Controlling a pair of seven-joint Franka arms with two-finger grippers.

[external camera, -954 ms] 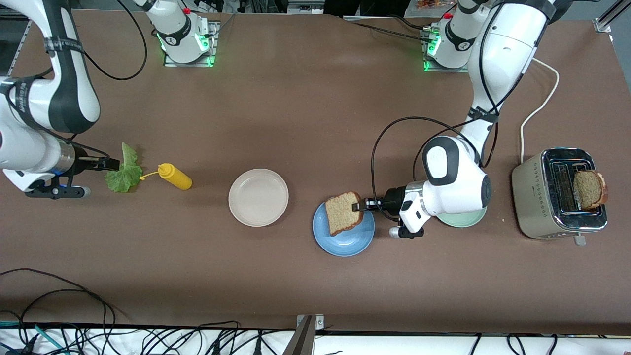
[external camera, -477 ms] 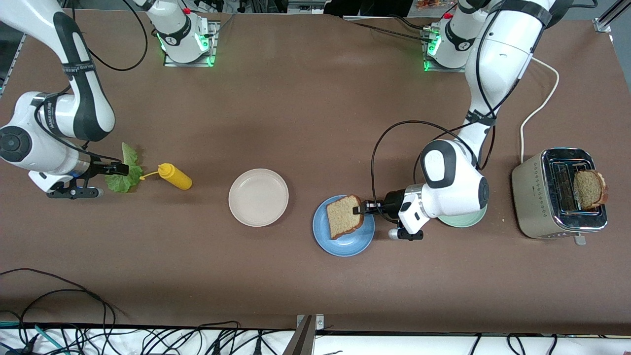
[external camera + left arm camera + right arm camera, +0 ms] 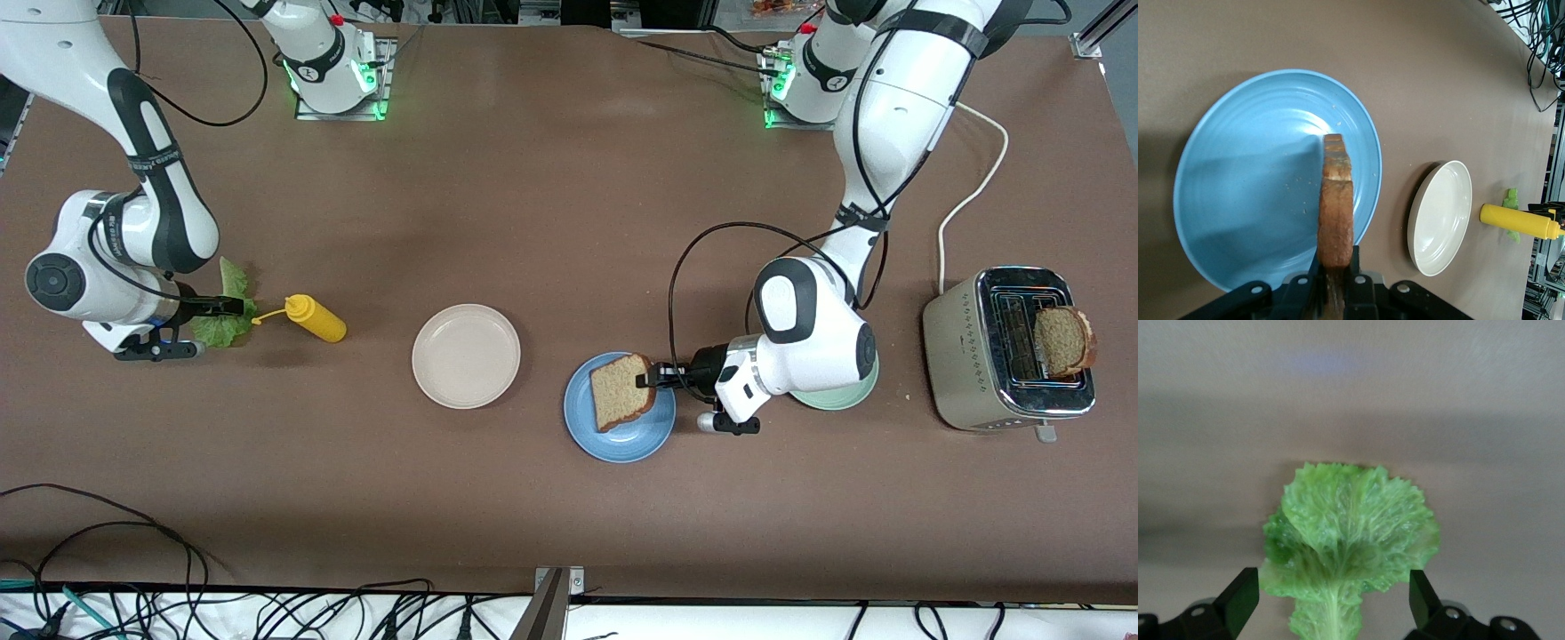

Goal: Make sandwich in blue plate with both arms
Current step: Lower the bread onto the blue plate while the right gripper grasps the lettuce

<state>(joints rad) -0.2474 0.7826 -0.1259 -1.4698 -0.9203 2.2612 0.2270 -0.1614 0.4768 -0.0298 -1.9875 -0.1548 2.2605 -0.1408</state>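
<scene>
A brown bread slice [image 3: 621, 391] stands on edge, tilted, over the blue plate [image 3: 622, 449], with my left gripper [image 3: 647, 377] shut on its upper crust. In the left wrist view the bread slice [image 3: 1335, 213] runs edge-on from the left gripper [image 3: 1336, 287] out over the blue plate [image 3: 1245, 200]. My right gripper [image 3: 233, 307] is low over the green lettuce leaf [image 3: 218, 331] at the right arm's end of the table. It is open, and in the right wrist view the lettuce leaf [image 3: 1351, 527] lies flat between the fingers [image 3: 1238, 597] of the right gripper [image 3: 1331, 597].
A yellow squeeze bottle [image 3: 316, 318] lies beside the lettuce. A cream plate [image 3: 466, 356] sits next to the blue one. A mint-green plate [image 3: 840, 396] is partly under the left arm. A silver toaster [image 3: 978, 356] holds a second bread slice [image 3: 1062, 340].
The left gripper has lowered the bread slice closer to the blue plate. The right arm has swung in and brought its open gripper further over the lettuce.
</scene>
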